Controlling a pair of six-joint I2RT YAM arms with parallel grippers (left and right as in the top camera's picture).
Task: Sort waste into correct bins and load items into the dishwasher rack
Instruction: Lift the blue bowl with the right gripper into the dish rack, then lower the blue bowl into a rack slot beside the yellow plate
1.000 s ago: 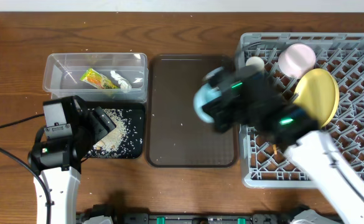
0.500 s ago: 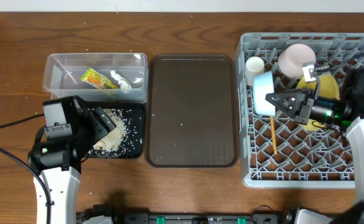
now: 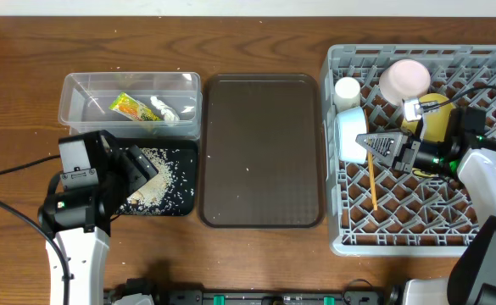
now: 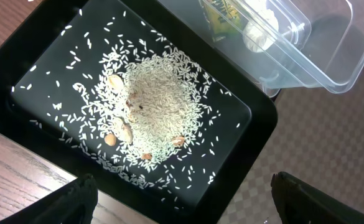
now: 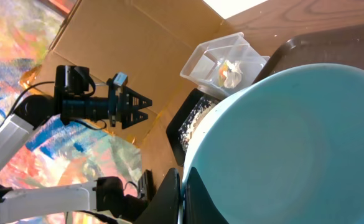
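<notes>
Five items sit in the grey dishwasher rack (image 3: 485,59) — the light blue bowl (image 3: 349,135) stands on edge at its left side, its rim pinched by the right gripper (image 3: 375,144). If it is released before it seats between the pegs, it could well topple onto the chopsticks (image 3: 371,182) or knock the small white cup (image 3: 347,87) just beside it. The pink cup (image 3: 404,78) and yellow plate (image 3: 434,127) are close by. The left gripper (image 3: 139,165) hangs spread wide over the black tray (image 3: 184,207) of rice scraps (image 4: 157,106) — the clear tub (image 3: 69,106) holds the wrapper (image 3: 129,107) and tissue (image 3: 163,110).
</notes>
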